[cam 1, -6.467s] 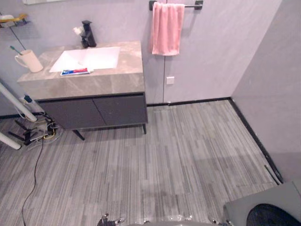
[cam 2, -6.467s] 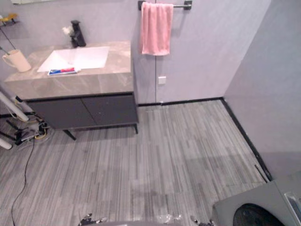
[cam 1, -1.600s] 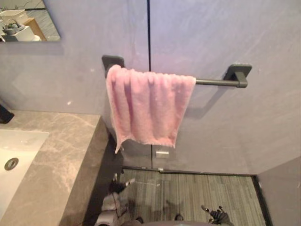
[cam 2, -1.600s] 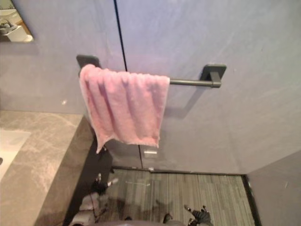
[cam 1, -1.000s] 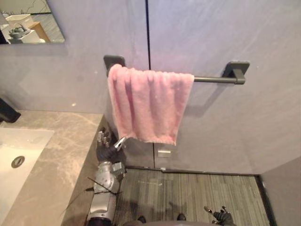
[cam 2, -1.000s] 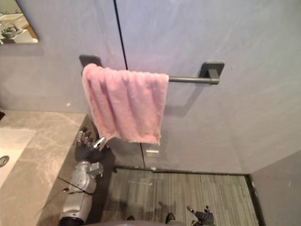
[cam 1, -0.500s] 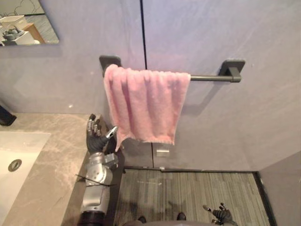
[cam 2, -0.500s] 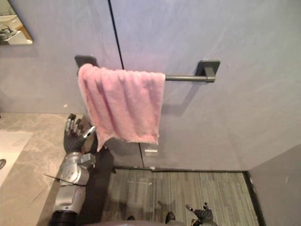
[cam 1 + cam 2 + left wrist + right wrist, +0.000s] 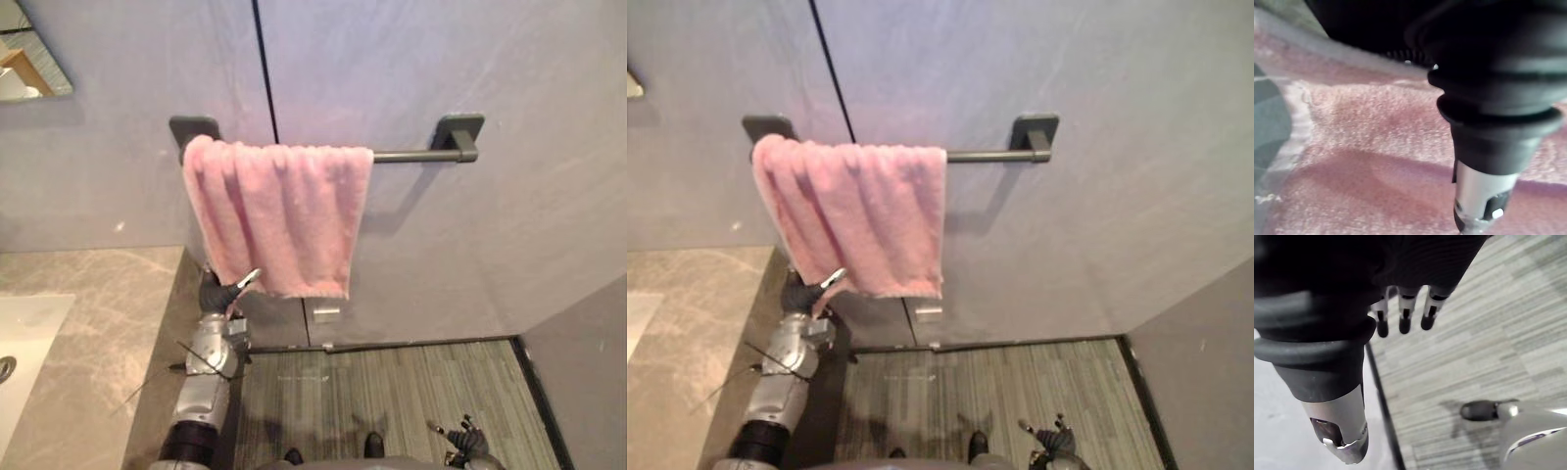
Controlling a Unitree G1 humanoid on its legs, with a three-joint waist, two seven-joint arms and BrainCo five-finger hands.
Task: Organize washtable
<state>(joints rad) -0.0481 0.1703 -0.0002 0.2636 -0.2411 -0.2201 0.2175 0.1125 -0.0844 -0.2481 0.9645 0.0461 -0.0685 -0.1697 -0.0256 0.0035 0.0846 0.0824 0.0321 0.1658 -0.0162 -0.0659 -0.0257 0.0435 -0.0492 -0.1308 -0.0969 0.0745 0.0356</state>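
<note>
At the far left the grey marbled table (image 9: pixel 93 323) is seen, with the white sink (image 9: pixel 24 328) set into it at the view's edge. Just past the table's right edge the left hand (image 9: pixel 217 294) is raised to the lower left corner of the pink towel (image 9: pixel 284 211). Its thumb (image 9: pixel 246 281) is laid against the front of the cloth, while its fingers are hidden behind the towel, so whether the cloth is pinched cannot be told. The towel is draped over the left end of a dark wall rail (image 9: pixel 411 155), bunched in folds, with the right part of the rail left bare. Low at the right, the right hand (image 9: pixel 468 446) is held above the striped floor (image 9: pixel 392 387), its fingers (image 9: pixel 1403 316) hanging straight and apart, with nothing held
</note>
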